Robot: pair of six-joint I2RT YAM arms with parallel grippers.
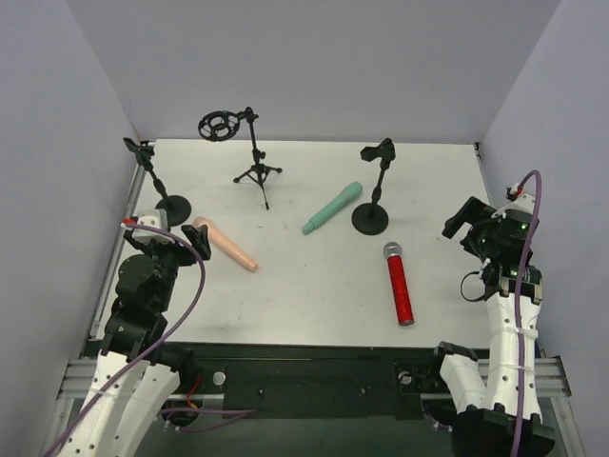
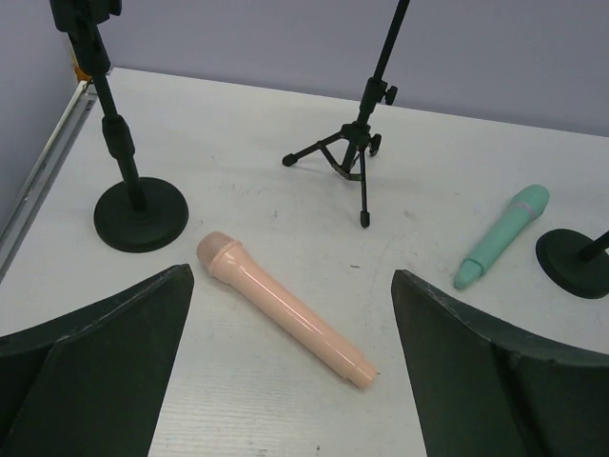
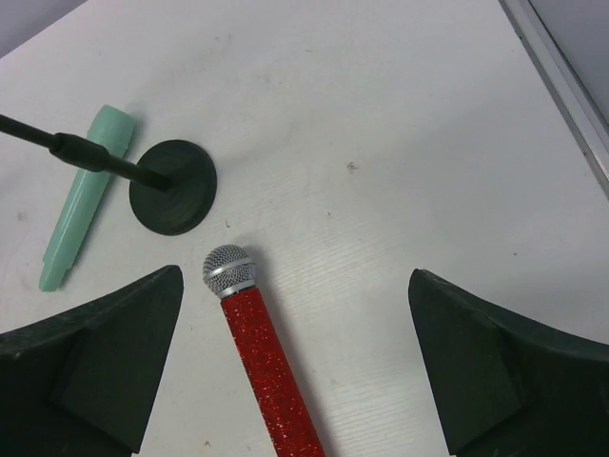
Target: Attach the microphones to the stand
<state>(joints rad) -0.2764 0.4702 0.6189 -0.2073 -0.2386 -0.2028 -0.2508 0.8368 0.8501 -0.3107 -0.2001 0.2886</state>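
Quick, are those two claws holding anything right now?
Left gripper: open, empty, near the peach-pink microphone.
Right gripper: open, empty, near the glittery red microphone.

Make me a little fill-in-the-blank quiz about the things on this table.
The red microphone has a ____ mesh head.
The middle stand rests on ____ legs.
Nearest the left gripper lies the ____ microphone.
Missing words: silver; three; peach-pink.
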